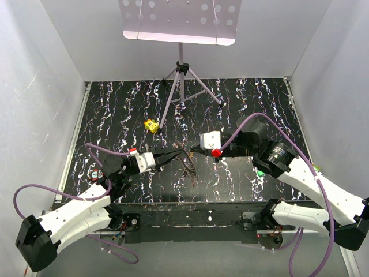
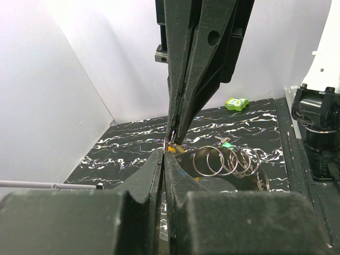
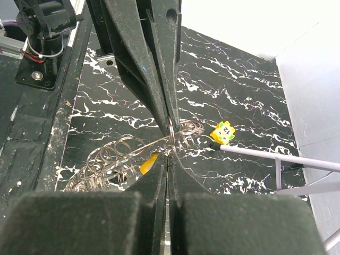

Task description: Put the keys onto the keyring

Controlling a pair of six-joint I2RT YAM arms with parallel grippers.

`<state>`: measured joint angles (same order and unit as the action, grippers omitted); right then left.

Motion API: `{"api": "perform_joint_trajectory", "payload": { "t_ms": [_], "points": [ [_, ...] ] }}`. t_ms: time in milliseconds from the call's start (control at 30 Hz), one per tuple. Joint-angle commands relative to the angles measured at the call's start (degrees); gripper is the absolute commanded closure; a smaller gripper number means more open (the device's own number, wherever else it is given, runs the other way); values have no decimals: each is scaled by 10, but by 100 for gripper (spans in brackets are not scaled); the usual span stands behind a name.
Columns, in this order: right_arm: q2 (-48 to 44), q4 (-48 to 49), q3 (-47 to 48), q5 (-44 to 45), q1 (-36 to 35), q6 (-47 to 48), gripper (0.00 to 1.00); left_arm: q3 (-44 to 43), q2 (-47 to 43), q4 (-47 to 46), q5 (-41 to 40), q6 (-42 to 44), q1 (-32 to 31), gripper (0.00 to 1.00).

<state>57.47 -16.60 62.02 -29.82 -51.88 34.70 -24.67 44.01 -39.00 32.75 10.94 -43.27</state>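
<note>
meeting tip to tip over the middle of the black white-veined table (image 1: 248, 98), the left gripper (image 2: 164, 155) and right gripper (image 3: 168, 155) are each clamped shut on the silvery coiled wire keyring (image 2: 223, 159); a small orange-headed key (image 3: 149, 163) shows just beside their tips.

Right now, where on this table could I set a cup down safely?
Bare: the far left corner, between the left wall and the yellow cube; the far right corner, between the tripod legs and the right wall. Crowded: the middle, where both shut jaws pinch the keyring.
</note>
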Motion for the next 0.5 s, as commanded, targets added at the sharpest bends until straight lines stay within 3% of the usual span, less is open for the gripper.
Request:
{"api": "perform_joint_trajectory", "payload": {
  "t_ms": [0,467],
  "points": [
    [-10,7,6,-8,-3,-3,99,2,-13,-13,-16,10,-1,100],
    [-6,24,3,14,-2,-14,99,0,-8,-13,3,6,-2,100]
  ]
}}
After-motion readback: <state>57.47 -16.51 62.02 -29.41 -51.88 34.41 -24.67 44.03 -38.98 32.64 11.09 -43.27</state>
